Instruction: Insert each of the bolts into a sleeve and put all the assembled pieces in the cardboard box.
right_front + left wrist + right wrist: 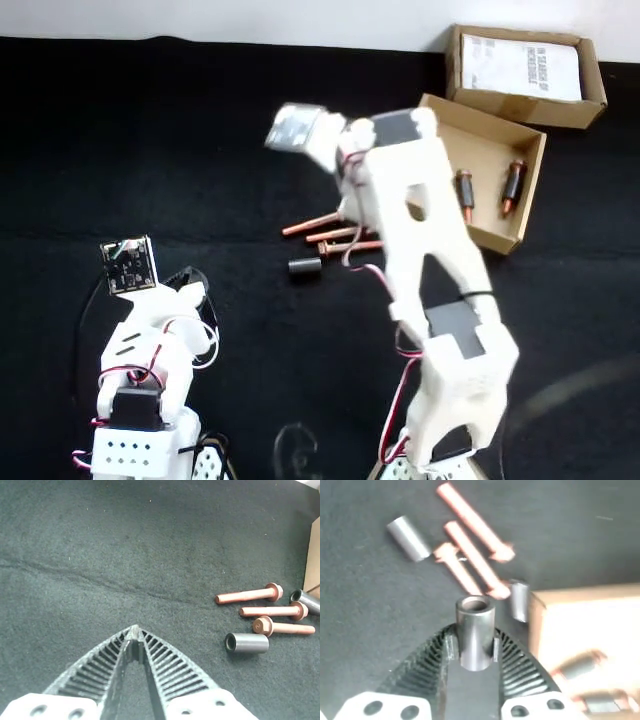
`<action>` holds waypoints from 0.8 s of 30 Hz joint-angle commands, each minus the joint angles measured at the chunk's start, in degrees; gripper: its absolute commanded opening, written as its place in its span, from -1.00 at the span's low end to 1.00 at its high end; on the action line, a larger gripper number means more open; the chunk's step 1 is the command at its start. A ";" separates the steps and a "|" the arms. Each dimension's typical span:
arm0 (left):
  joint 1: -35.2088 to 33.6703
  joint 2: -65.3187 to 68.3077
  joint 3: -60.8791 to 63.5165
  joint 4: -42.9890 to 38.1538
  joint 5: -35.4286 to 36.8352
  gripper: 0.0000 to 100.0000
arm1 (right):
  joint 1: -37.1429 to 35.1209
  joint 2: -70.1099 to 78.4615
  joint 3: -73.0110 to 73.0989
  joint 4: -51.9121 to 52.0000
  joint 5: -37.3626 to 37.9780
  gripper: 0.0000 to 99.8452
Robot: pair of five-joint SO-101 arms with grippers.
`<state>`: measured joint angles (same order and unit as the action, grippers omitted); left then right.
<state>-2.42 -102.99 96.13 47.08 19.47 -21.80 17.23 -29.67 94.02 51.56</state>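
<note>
Starting at the left, your left arm [150, 350] sits folded near the table's front edge. The left pincer [134, 630] is closed, its two ribbed fingers meeting at the tips with nothing between them, pointed at bare black cloth [100, 555].

Further right, a loose sleeve [246, 643], dark and hollow, lies on its side on the cloth. Just beside it are three copper-coloured bolts, lying close together: the first bolt [249, 595] and second bolt [272, 611] have their heads towards the box, and the third bolt [285, 627] is turned the other way. A second sleeve [519, 600] lies beside the bolt heads, close against the box wall.

Your right arm [420, 250] stretches across the middle of the table. The right pincer [475, 640] is gripping a held sleeve [476, 625] lengthwise between its fingers, with the hollow end pointing out past the fingertips, above the cloth near the bolts and the box corner.

To the right, the open cardboard box [490, 145] holds two assembled pieces [466, 195], each a bolt through a dark sleeve, lying apart. Just behind it, another box [590, 105] holds a white printed sheet [520, 65]; the print is too small to read.
</note>
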 commanded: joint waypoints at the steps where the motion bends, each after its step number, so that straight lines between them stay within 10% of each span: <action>1: 0.57 -0.22 1.01 0.00 -0.35 -0.95 | 2.51 -7.78 -8.75 5.49 -3.25 -0.99; 13: 2.95 -0.57 0.66 0.00 4.75 -0.95 | 5.05 -35.74 9.10 6.99 -14.24 -0.99; 24: 18.77 0.48 -14.20 5.80 5.80 -0.96 | 8.66 -68.26 42.51 6.99 -14.33 -0.99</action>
<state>12.62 -102.99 85.85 52.70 24.84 -15.82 -42.81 7.16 100.53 37.85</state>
